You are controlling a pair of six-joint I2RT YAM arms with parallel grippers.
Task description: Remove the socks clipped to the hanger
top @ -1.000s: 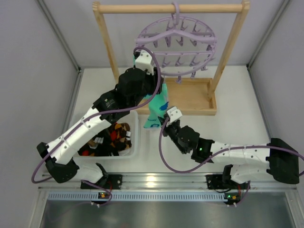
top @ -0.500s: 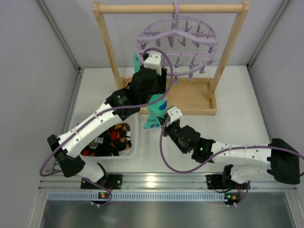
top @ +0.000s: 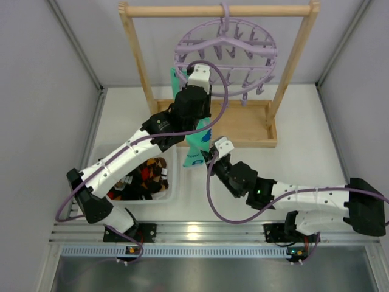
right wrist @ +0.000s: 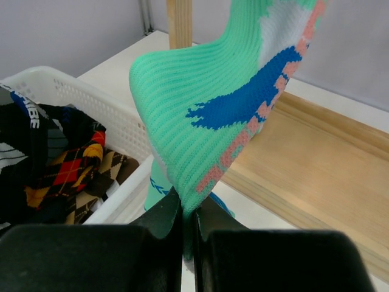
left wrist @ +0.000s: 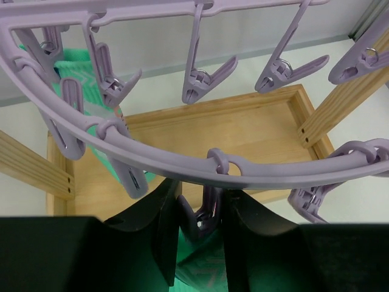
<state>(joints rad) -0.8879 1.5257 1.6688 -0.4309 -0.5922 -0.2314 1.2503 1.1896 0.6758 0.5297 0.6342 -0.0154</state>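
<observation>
Sock (right wrist: 200,91) is held tight by R gripper (right wrist: 187,205), stretching straight up from it. Its clip (left wrist: 202,220) sits between the jaws of L gripper (left wrist: 199,201); squeezed or not can't be told.

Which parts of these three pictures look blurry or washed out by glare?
Top external view: sharp and evenly lit, one bright glare spot on the metal rail. Left wrist view: clips crisp, the left fingers close up and soft. Right wrist view: the teal sock knit is sharp, the right fingers blurred and dark.
</observation>
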